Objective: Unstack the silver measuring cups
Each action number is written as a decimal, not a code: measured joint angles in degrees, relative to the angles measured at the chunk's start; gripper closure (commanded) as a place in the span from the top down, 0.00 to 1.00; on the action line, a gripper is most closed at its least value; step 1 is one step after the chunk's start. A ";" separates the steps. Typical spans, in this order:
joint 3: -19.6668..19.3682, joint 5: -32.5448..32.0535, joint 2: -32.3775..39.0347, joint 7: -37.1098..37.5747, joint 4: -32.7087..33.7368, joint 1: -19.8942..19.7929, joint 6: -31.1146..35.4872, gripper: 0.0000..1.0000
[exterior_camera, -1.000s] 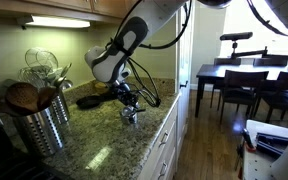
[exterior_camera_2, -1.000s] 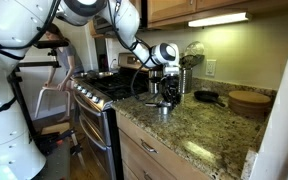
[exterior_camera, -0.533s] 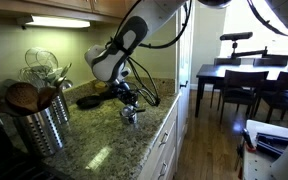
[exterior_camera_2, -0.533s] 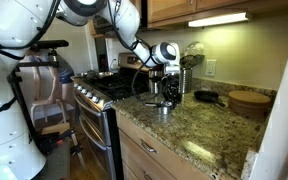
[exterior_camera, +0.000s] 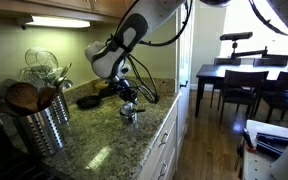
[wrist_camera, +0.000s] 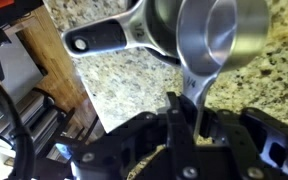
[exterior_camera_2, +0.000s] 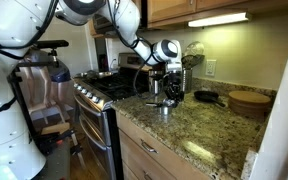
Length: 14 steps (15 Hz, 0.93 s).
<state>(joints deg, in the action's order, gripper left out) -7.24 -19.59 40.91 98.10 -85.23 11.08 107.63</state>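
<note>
The silver measuring cups sit near the granite counter's front edge, and also show in the other exterior view. In the wrist view my gripper is shut on the thin flat handle of one shiny cup. This cup hangs over the counter. A second cup with a black-tipped handle lies just behind it, partly overlapped. In both exterior views the gripper hovers right above the cups.
A large ribbed steel utensil canister stands at the near left. A black round pan lies behind the cups. A stove adjoins the counter, and a wooden box sits further along. A dining table with chairs stands beyond.
My gripper has risen slightly, with the cup's handle still held in it. The other things on the counter have not moved.
</note>
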 measured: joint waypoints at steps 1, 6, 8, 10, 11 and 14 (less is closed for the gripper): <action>-0.24 -0.01 -0.10 0.00 0.00 -0.01 -0.03 0.01; -1.81 -0.02 -0.48 0.10 0.00 -0.10 -0.16 0.01; -2.43 -0.02 -0.95 0.41 -0.14 -0.17 -0.20 0.01; -2.81 -0.02 -1.70 0.82 -0.45 -0.41 -0.24 0.01; -2.93 -0.02 -2.01 1.02 -0.54 -0.62 -0.30 0.01; -3.14 -0.02 -3.31 1.58 -1.70 -1.16 -0.53 0.01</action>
<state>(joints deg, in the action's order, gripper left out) -10.38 -19.61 37.60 99.69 -86.93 9.92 107.10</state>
